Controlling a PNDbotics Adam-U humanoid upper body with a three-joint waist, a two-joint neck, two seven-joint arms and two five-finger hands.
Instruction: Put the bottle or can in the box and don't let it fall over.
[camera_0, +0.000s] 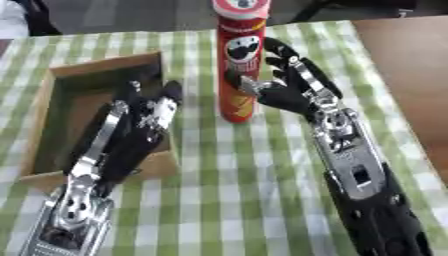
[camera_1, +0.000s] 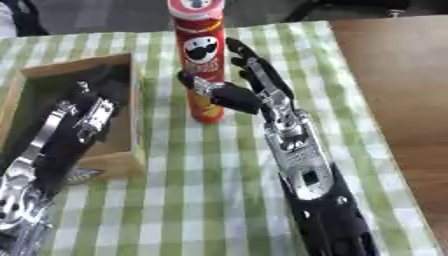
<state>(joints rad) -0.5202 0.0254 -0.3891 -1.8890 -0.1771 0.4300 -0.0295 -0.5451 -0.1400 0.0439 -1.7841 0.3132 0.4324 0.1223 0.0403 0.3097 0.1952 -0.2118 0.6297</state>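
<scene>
Left hand (camera_0: 144, 112) across the open box (camera_0: 61, 75) (near wall) — bare cloth (camera_0: 254, 170) between box and can (camera_0: 239, 60).

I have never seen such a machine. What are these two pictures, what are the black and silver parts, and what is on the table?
Both pictures come from one stereo camera in a humanoid robot's head, looking down; they show the same moment. The black and silver parts are its two arms. On the checked cloth stands a tall red can, upright. The right hand is beside the can with its fingers open around it, not yet closed. The left hand rests open over a wooden box. Nothing is held.
</scene>
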